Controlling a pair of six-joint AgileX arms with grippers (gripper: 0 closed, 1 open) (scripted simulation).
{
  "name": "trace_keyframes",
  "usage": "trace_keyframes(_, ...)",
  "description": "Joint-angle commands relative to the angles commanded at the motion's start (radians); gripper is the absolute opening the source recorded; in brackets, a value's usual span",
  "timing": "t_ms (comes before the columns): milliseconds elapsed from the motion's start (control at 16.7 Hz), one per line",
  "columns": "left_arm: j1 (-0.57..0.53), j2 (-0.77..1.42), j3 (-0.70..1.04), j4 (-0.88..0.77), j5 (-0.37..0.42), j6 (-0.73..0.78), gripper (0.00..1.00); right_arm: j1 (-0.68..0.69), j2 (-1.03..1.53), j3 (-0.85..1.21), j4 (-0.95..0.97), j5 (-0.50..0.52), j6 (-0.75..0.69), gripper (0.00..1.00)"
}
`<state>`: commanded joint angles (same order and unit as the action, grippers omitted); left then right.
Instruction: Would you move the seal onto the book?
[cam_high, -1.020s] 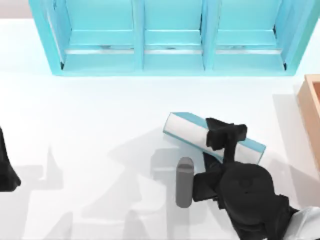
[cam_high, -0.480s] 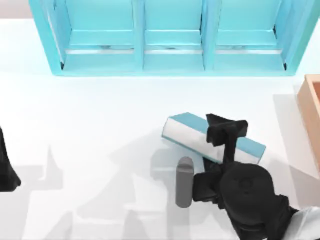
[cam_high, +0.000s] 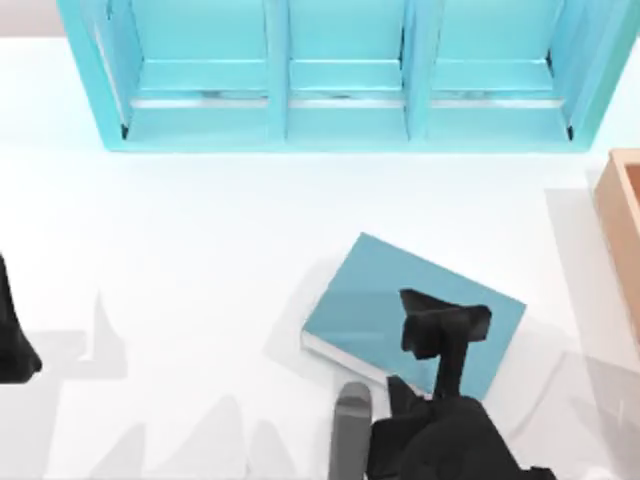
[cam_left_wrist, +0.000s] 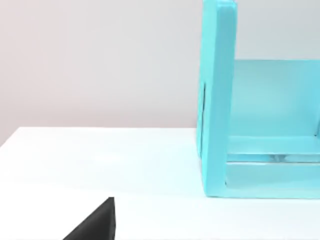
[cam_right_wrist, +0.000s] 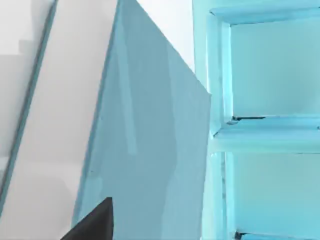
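Bright, even light; soft grey shadows on the table (cam_high: 200, 250).

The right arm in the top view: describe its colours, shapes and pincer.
The right arm is matte black and bulky, with a rounded body, blocky angular links and a grey cylinder beside it. A slim black neck leads to the right pincer, a dark angular block. No cables or markings show.

Teal shelf unit (cam_high: 340, 75) at table's (cam_high: 180, 230) back, wooden box (cam_high: 625, 230) right
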<state>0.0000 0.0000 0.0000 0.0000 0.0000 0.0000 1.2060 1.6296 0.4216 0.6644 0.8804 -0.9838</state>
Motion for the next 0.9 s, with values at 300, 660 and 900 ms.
trace_keyframes(300, 0.0, 0.0, 0.0, 0.0, 0.0, 0.0, 1.0, 0.226, -0.093, -0.017, -0.29, 0.194, 0.225, 1.0)
trace_keyframes(660, 0.0, 0.0, 0.0, 0.0, 0.0, 0.0, 1.0, 0.381, -0.139, -0.025, -0.469, 0.343, 0.343, 1.0)
trace_keyframes(900, 0.0, 0.0, 0.0, 0.0, 0.0, 0.0, 1.0, 0.376, -0.134, -0.021, -0.468, 0.341, 0.341, 1.0)
